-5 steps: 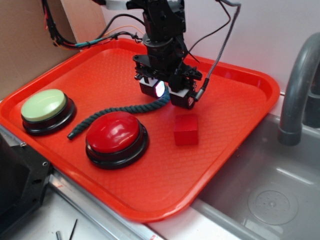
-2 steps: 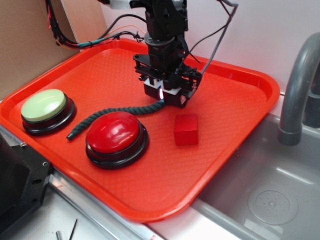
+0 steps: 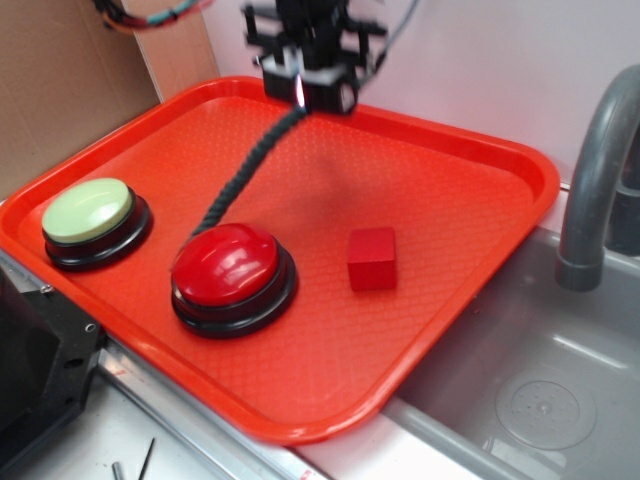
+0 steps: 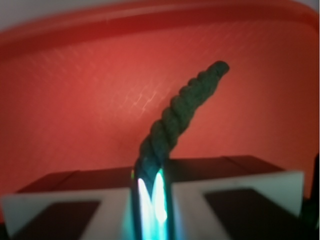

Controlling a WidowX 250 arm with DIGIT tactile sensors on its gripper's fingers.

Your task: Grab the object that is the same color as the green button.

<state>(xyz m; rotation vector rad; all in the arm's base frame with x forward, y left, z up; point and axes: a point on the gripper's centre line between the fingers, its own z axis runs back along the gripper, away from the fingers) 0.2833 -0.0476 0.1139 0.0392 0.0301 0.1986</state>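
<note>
My gripper (image 3: 304, 97) is raised above the far side of the red tray (image 3: 470, 180) and is shut on one end of the dark green twisted rope (image 3: 243, 173). The rope hangs down and to the left, its free end near the red dome button (image 3: 227, 263). In the wrist view the rope (image 4: 182, 112) rises out from between my closed fingers (image 4: 151, 192) over the tray. The pale green dome button (image 3: 88, 211) on its black base sits at the tray's left.
A small red cube (image 3: 372, 258) lies right of the red button. A grey sink (image 3: 540, 390) and faucet (image 3: 600, 170) are at the right. A cardboard wall (image 3: 60, 70) stands at the left, with cables above.
My gripper closed on the rope's end and rose up and back, lifting the rope so it now hangs from the fingers instead of lying on the tray.
</note>
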